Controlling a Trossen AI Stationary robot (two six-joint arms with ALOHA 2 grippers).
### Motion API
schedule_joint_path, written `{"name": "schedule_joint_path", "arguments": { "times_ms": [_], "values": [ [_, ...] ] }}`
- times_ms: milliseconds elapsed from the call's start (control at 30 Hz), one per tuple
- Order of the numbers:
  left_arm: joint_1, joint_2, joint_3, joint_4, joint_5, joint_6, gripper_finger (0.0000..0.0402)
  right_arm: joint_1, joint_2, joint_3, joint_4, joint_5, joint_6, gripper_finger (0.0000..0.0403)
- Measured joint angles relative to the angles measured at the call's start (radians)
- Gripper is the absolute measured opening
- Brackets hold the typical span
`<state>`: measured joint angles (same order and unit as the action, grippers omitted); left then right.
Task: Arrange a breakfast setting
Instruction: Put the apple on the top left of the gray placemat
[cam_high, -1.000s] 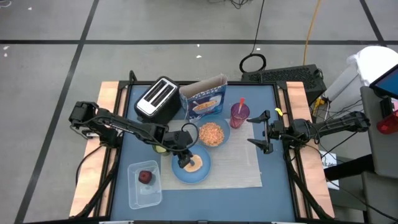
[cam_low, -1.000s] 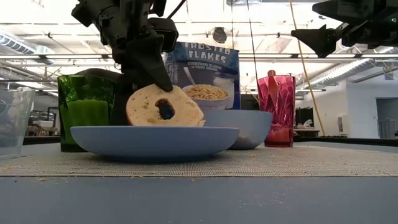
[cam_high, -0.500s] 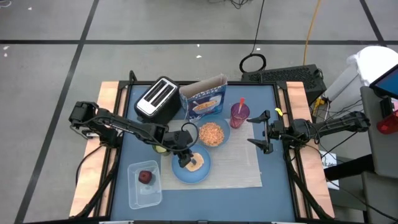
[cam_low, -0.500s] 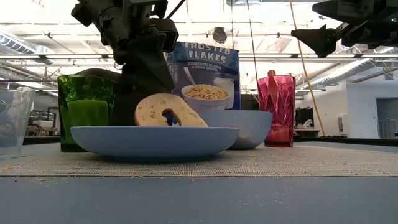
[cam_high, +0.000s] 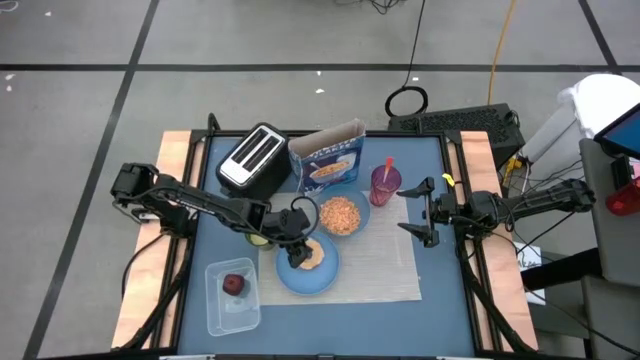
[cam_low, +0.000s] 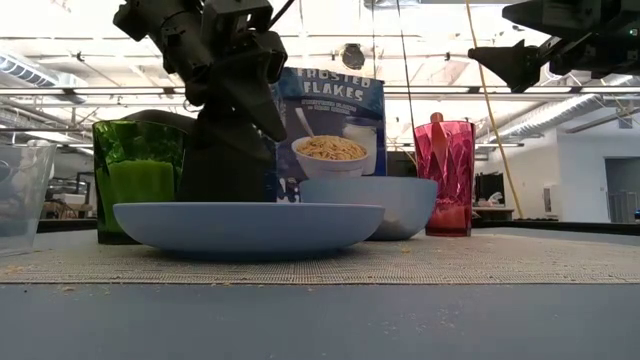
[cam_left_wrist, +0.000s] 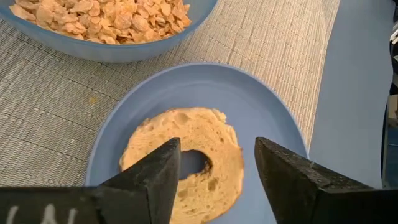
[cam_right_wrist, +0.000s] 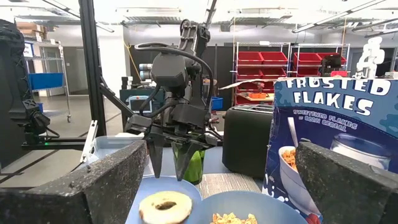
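A bagel half (cam_left_wrist: 186, 149) lies flat on the light-blue plate (cam_high: 322, 281), which sits on the beige placemat (cam_high: 385, 270). My left gripper (cam_left_wrist: 217, 168) hangs open just above the bagel, one finger on each side of its hole, touching nothing. Behind the plate are the blue bowl (cam_high: 342, 215) of cereal, the blue cereal box (cam_high: 328, 160) and the pink-purple cup (cam_high: 385, 184) with the orange-handled spoon (cam_high: 389, 166) standing in it. The dark-red fruit (cam_high: 233, 284) rests in a clear container. My right gripper (cam_high: 420, 212) waits open at the right, raised off the table.
A black toaster (cam_high: 254, 157) stands at the far left of the blue table. A green cup (cam_low: 135, 180) stands behind the plate near my left arm. The clear container (cam_high: 232, 297) sits at the near left. The placemat's front right part is bare.
My left gripper has opened and let go of the bagel half. The bagel, which stood tilted on its edge on the plate, has tipped over and now lies flat, below the plate's rim in the low view.
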<state>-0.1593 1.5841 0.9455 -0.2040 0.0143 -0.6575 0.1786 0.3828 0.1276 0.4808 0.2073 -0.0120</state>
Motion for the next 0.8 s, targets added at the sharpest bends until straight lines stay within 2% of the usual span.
{"name": "schedule_joint_path", "arguments": {
  "times_ms": [367, 533, 800],
  "values": [
    [0.003, 0.0, 0.019, 0.034, 0.0, 0.024, 0.0218, 0.0, 0.0, 0.0, 0.0, 0.0, 0.0, 0.0396],
    [0.003, 0.0, 0.098, 0.033, 0.001, 0.084, 0.0218, 0.0, 0.0, 0.0, 0.0, 0.0, 0.0, 0.0396],
    [0.001, 0.0, 0.307, -0.082, 0.0, 0.166, 0.0218, 0.0, 0.0, 0.0, 0.0, 0.0, 0.0, 0.0396]
  ]
}}
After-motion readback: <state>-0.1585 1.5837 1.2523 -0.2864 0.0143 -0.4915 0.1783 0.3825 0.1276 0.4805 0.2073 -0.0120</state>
